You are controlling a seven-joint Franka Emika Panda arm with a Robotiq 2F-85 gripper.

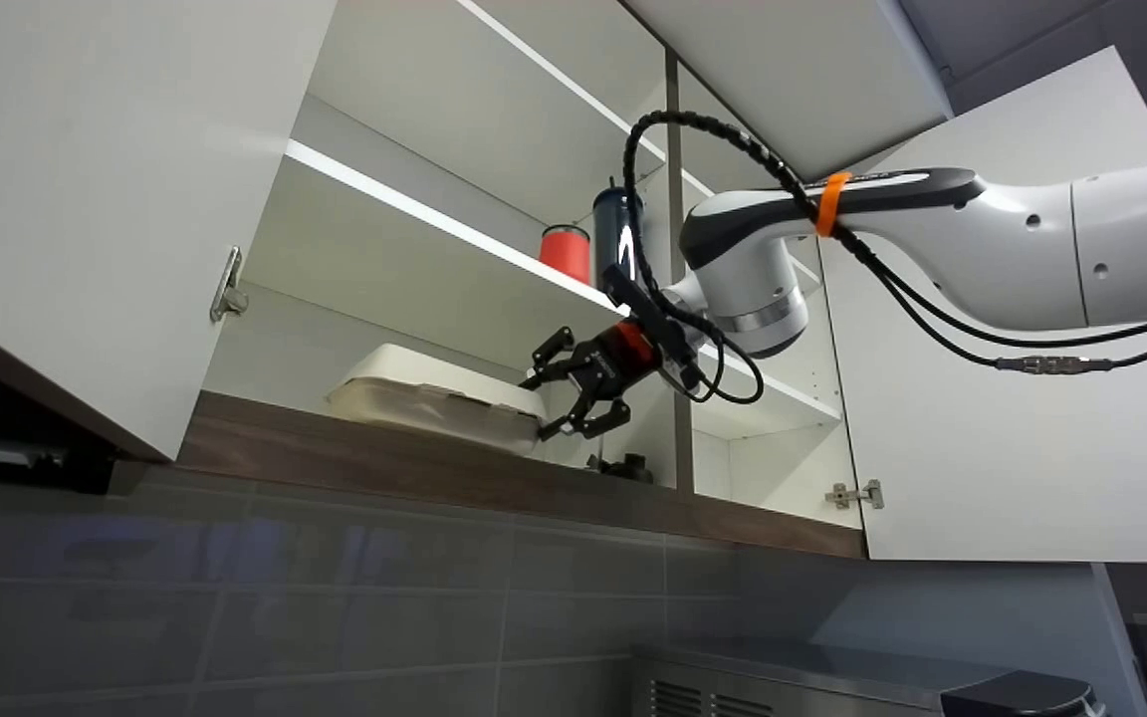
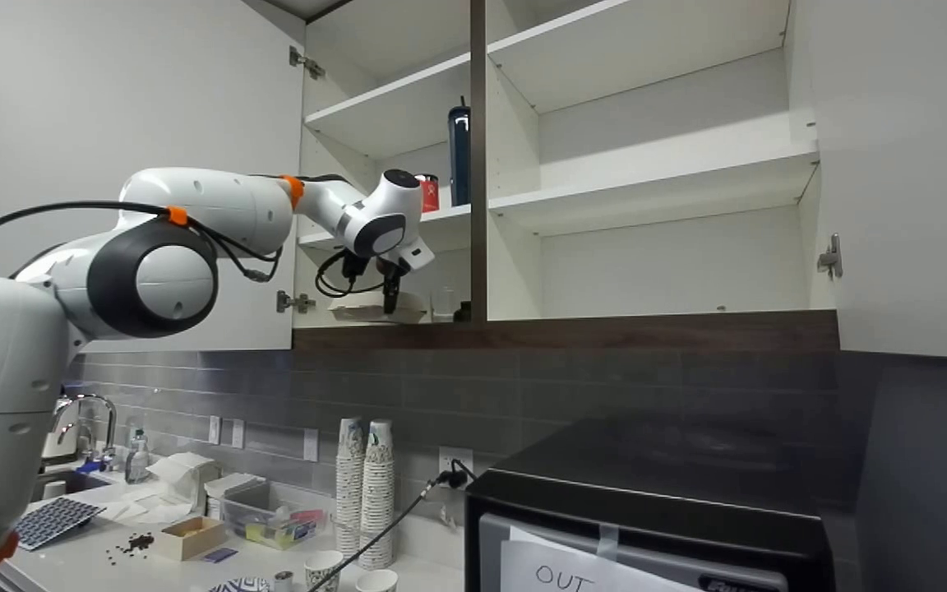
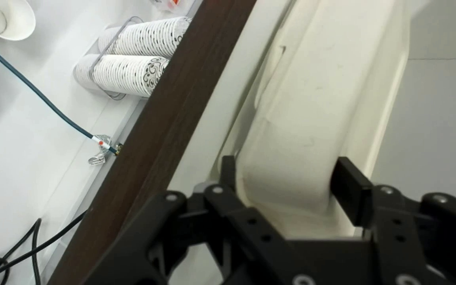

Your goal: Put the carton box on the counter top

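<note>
Gripper (image 3: 285,173) I steer: spread wide around end of carton box (image 1: 439,400). Box: off-white, flat, lidded, corners rounded, rim seamed.

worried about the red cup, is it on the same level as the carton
No, the red cup stands on a shelf above the carton.

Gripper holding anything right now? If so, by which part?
Can't tell for sure. The gripper straddles one end of the carton box, jaws on opposite sides of it, but whether they actually clamp it isn't clear.
</note>
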